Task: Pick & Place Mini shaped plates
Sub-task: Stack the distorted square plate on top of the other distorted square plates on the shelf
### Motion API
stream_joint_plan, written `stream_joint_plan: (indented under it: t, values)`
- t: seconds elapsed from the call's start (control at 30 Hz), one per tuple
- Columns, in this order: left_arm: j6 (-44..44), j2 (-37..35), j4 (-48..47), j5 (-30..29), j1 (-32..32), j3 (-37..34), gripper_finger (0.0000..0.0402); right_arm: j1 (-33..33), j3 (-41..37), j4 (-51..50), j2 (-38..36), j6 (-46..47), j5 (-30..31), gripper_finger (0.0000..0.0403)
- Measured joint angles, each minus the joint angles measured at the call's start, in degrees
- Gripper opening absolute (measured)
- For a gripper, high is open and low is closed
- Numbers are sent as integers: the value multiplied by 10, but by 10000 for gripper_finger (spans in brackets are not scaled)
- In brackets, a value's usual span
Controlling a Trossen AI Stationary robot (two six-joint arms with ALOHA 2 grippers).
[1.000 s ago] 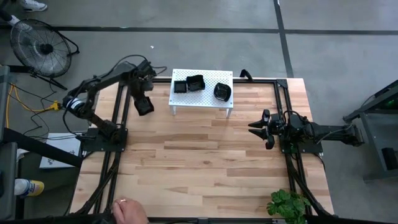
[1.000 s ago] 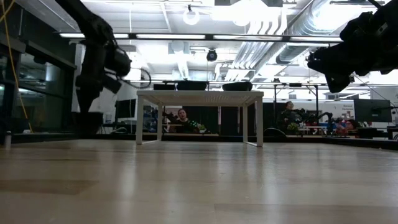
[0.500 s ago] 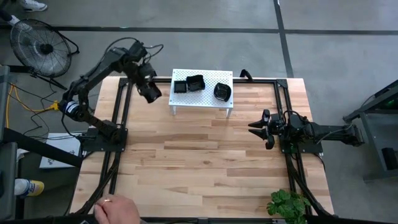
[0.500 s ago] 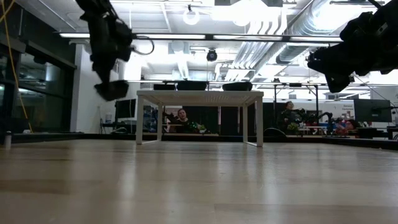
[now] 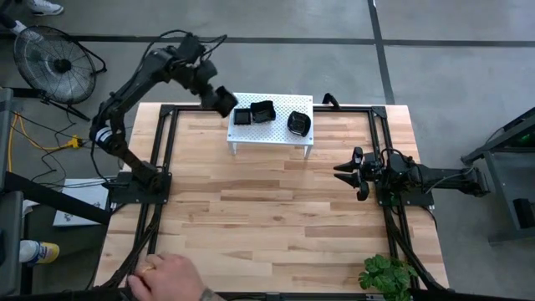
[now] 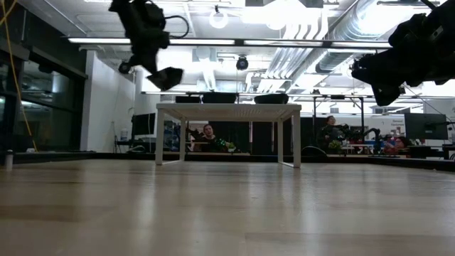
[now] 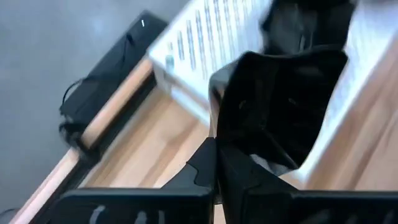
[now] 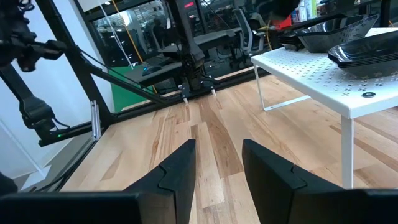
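My left gripper (image 5: 219, 95) is raised over the table's far left, just left of the white perforated stand (image 5: 280, 135), shut on a glossy black mini plate (image 7: 280, 106). In the low view this plate (image 6: 169, 77) hangs higher than the stand's top (image 6: 227, 109). Three more black plates (image 5: 242, 117) (image 5: 263, 110) (image 5: 299, 123) rest on the stand. My right gripper (image 5: 349, 173) waits open and level at the table's right side, nothing between its fingers (image 8: 177, 171). My left gripper pinches the black plate's rim (image 7: 219, 142) at one edge between its two shut fingers. The fingers slant down toward the stand. The plate is lifted clear of table and stand, tilted, reaching out beyond the fingertips.
A person's hand (image 5: 171, 272) is at the table's near left edge. Black frame rails (image 5: 163, 150) run along both sides of the wooden table. A green plant (image 5: 386, 274) stands at the near right corner and a fan (image 5: 50, 63) beyond the far left.
My left gripper has risen and swung toward the far edge and right, toward the stand's left end, tipping as it went and staying shut on the plate, which came up above the stand's top. The person's hand shifted along the near edge.
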Motion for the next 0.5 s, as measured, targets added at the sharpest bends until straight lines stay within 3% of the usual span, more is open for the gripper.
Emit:
stream_joint_plan:
  t: [0.3, 0.5]
  values:
    - [-177, 36, 129, 88, -52, 10, 0, 0, 0, 0, 0, 0, 0, 126]
    - [-290, 55, 190, 103, -82, 10, 0, 0, 0, 0, 0, 0, 0, 126]
